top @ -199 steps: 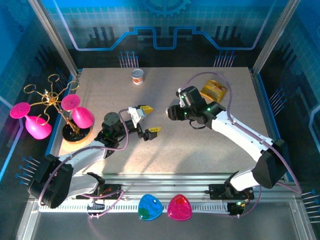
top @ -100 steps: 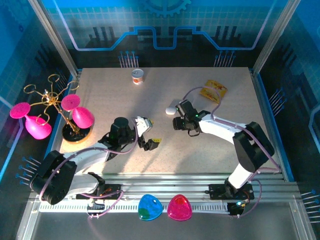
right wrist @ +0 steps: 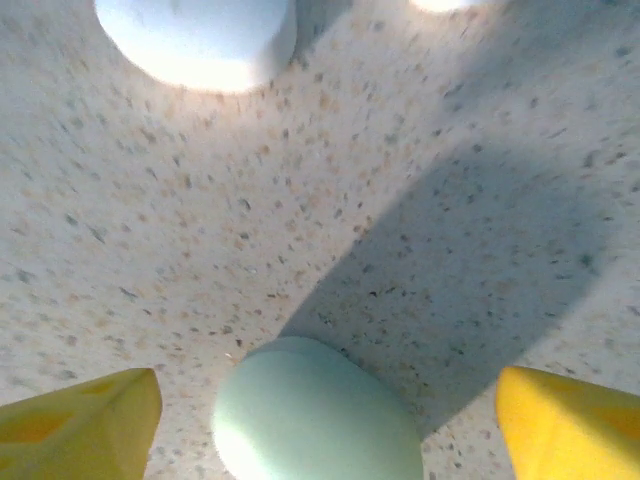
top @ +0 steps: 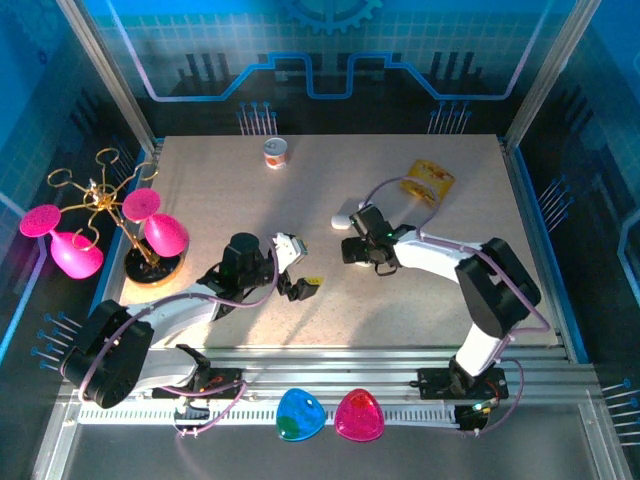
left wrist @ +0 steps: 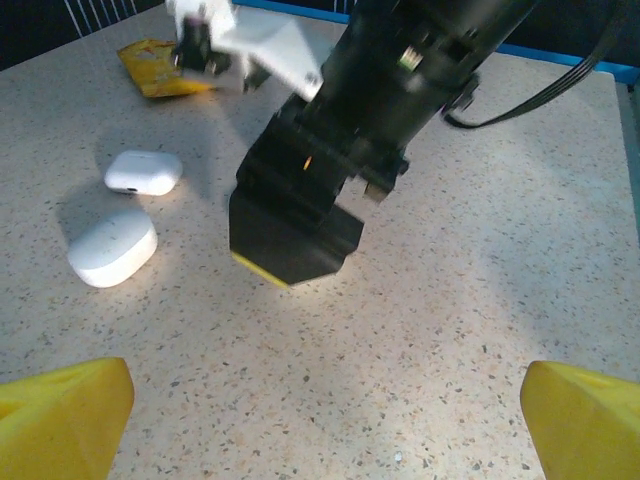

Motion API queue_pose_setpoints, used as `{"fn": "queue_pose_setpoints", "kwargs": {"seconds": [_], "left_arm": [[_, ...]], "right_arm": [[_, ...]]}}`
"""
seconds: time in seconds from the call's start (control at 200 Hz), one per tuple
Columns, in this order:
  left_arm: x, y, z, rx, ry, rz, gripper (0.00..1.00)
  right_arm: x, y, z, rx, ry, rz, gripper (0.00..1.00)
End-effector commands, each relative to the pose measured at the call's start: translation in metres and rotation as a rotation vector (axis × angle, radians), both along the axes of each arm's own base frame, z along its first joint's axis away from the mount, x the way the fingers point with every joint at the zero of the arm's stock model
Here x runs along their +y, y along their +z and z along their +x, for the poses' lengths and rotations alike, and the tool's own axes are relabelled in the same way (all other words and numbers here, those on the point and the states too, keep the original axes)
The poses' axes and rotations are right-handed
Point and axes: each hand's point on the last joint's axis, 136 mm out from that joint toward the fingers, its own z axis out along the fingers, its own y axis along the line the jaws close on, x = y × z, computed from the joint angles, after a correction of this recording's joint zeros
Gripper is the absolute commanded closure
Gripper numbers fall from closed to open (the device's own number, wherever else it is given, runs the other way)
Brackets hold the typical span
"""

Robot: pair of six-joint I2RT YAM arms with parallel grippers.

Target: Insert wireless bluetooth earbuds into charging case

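A pale rounded charging case (right wrist: pixel 315 415) lies on the speckled table between the yellow fingertips (right wrist: pixel 80 420) of my right gripper (right wrist: pixel 325 425). The jaws stand open, with a gap on each side of the case. Another white case (right wrist: pixel 195 35) lies just beyond it. In the top view my right gripper (top: pixel 350 248) is low over the table beside a white case (top: pixel 345 218). My left gripper (top: pixel 298 266) is open and holds nothing, facing the right one. Its wrist view has two white cases (left wrist: pixel 143 171) (left wrist: pixel 112 246) left of the right gripper's dark body (left wrist: pixel 300 200). The earbuds are out of view.
A yellow packet (top: pixel 430 180) lies at the back right and a small can (top: pixel 276 153) at the back middle. A gold stand with pink glasses (top: pixel 140 235) is at the left edge. A blue piece (top: pixel 300 415) and a pink piece (top: pixel 358 415) sit on the front rail.
My right arm has come down and nearer with the case, and its jaws have spread apart, leaving the case on the table. My left gripper shifted slightly nearer.
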Motion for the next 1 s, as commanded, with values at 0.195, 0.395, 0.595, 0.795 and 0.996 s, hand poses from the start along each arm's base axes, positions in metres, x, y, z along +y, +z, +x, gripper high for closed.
{"fn": "queue_pose_setpoints", "kwargs": {"seconds": [0.195, 0.395, 0.595, 0.795, 0.996], "left_arm": [[0.034, 0.021, 0.056, -0.091, 0.306, 0.019, 0.01], [0.087, 0.027, 0.086, -0.146, 0.597, 0.064, 0.01], [0.155, 0.011, 0.085, -0.127, 0.834, 0.061, 0.01], [0.200, -0.014, 0.093, -0.076, 0.950, -0.009, 0.01], [0.216, -0.028, 0.119, -0.038, 0.981, -0.026, 0.01]], "right_arm": [[-0.036, 0.101, 0.017, -0.359, 0.007, 0.002, 0.00], [-0.100, 0.132, 0.010, -0.549, -0.047, -0.063, 0.00], [-0.155, 0.116, 0.005, -0.593, -0.108, -0.071, 0.00], [-0.170, 0.080, 0.011, -0.618, -0.116, -0.091, 0.00], [-0.170, 0.063, 0.030, -0.674, -0.094, -0.079, 0.00]]}}
